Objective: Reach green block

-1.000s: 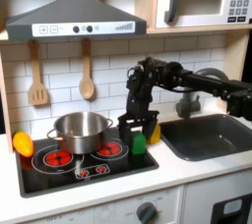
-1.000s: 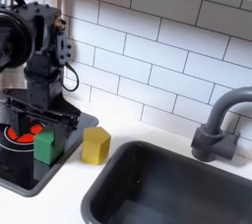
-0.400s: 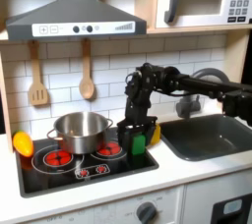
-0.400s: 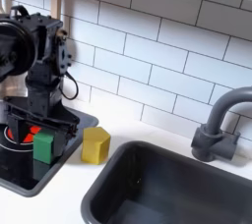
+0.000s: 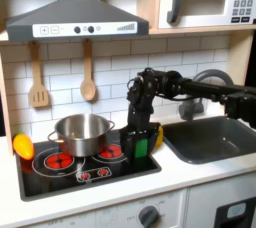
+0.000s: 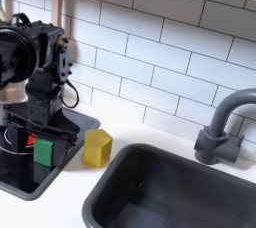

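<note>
Yellow-orange piece point(image 5: 22, 145): sitting at the left edge of the stove in the first exterior view, well apart from the arm.
Steel pot point(image 5: 81, 132): standing at the back of the stove point(image 5: 60, 172), between the two red burners, its wall upright, in the first exterior view.
Wooden utensils: a spatula point(image 5: 38, 76) and a spoon point(image 5: 88, 76) are hanging on the tiled wall above the pot in the first exterior view.
Green block point(image 5: 142, 144) point(image 6: 43, 151): standing upright at the right edge of the stove, near its front right corner, in both exterior views.
Gripper point(image 5: 141, 141) point(image 6: 45, 148): pointing straight down over the green block, with the arm reaching in from the first exterior view's right.
Fingers: sitting fully spread, one on each side of the green block; I cannot tell whether they are pressing on it.
Yellow block point(image 6: 97, 147): resting on the white bench just beside the stove's right edge in the second exterior view, between the stove and the sink.
Sink point(image 5: 210, 138) point(image 6: 160, 197): lying at the right end of the bench in both exterior views, with a grey tap point(image 6: 222, 130) behind it.
</note>
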Robot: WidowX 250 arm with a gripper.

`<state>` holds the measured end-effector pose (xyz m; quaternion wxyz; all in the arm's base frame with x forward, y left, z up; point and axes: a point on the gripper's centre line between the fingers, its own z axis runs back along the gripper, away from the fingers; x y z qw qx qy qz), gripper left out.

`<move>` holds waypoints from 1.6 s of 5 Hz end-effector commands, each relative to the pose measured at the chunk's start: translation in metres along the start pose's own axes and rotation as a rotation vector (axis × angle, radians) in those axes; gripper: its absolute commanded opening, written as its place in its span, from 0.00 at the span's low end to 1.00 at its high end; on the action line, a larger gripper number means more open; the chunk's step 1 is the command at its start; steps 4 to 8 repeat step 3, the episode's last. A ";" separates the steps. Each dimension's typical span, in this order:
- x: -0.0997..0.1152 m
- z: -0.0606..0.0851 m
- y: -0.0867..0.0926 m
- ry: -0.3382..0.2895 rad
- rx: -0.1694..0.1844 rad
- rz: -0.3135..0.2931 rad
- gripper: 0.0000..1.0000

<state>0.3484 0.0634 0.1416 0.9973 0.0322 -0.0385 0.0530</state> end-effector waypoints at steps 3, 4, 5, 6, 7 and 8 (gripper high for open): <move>0.000 0.000 -0.009 -0.001 -0.058 -0.059 1.00; 0.000 0.000 -0.009 -0.001 -0.058 -0.059 1.00; 0.000 0.000 -0.009 -0.001 -0.058 -0.059 1.00; 0.000 0.000 -0.009 -0.001 -0.058 -0.059 1.00; 0.000 0.000 -0.009 -0.001 -0.058 -0.059 1.00; 0.000 0.000 -0.009 -0.001 -0.058 -0.059 1.00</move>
